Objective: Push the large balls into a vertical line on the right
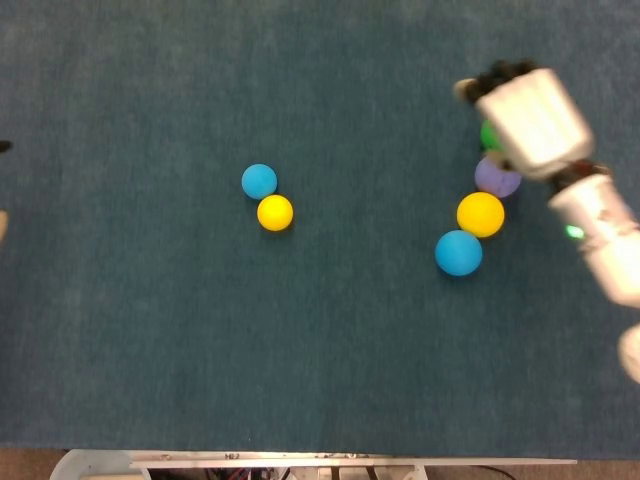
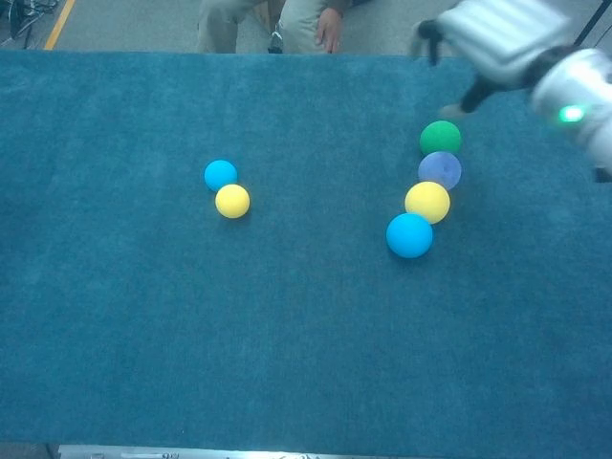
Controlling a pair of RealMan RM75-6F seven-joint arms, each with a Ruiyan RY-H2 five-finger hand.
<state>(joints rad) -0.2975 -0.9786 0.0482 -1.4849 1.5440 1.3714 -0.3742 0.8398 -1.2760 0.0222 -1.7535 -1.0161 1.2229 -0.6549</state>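
Overhead, the empty right hand (image 1: 528,118), fingers curled in, hovers above the green ball (image 2: 440,138).

No readable text (anywhere visible).

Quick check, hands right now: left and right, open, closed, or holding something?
Left hand: only fingertips in view, at the head view's left edge.
Right hand: fingers curled in, holding nothing, raised near the green ball.

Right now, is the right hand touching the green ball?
Apart. Chest view shows the right hand raised beyond the green ball, with blue cloth visible between them; the head view's overlap is just the hand above it.
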